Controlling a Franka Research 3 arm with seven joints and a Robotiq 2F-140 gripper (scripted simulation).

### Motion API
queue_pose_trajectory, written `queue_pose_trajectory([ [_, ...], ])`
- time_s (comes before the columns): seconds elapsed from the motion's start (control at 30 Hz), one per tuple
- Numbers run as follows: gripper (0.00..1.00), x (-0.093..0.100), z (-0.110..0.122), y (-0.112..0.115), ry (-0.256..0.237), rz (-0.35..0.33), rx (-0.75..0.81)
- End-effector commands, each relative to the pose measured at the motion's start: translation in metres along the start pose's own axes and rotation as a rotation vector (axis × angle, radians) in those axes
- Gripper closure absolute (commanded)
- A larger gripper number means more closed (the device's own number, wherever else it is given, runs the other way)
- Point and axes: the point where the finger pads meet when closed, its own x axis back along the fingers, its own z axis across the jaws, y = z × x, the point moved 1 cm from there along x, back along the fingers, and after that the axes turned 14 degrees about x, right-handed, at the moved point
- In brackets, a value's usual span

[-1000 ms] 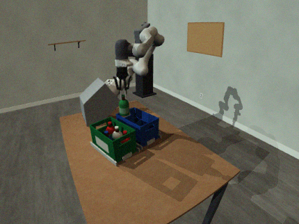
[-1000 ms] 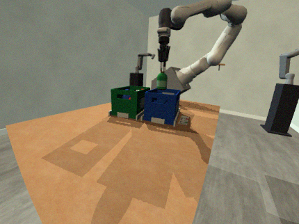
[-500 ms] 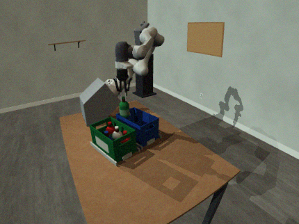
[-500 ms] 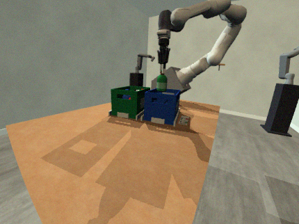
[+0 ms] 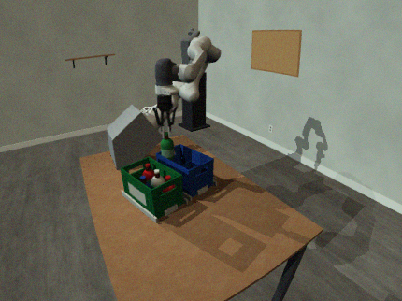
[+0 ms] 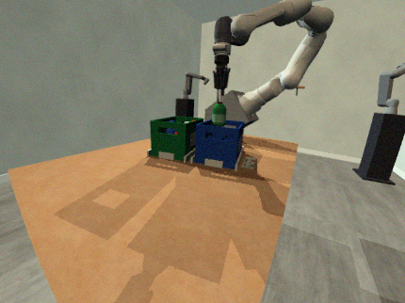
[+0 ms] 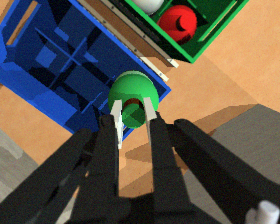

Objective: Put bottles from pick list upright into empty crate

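My gripper [image 5: 165,129] [image 6: 220,97] [image 7: 133,109] is shut on the neck of a green bottle [image 5: 166,149] [image 6: 218,113] with a pale label. The bottle is upright over the end compartment of the blue crate [image 5: 198,175] [image 6: 218,146] [image 7: 50,102]; its lower end is hidden by the rim. No other bottle shows in the blue crate's visible compartments. The green crate [image 5: 165,200] [image 6: 171,143] beside it holds red [image 5: 148,172] [image 7: 175,25], white [image 5: 157,179] [image 7: 148,4] and blue-topped bottles. The pick list [image 6: 250,163] lies beyond the blue crate; its lines are too small to read.
A large grey block [image 5: 133,138] with a slanted top stands on the table [image 5: 140,255] [image 6: 155,215] behind the crates. Both crates sit level on low pale-edged bases, close side by side with a narrow gap.
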Motion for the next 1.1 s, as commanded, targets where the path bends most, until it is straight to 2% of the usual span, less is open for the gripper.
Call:
queue_pose_trajectory([
  [0.0,1.00,0.001,0.003,-0.004,0.010,0.014,0.005],
  [1.07,1.00,-0.028,0.003,-0.005,0.010,0.014,0.005],
])
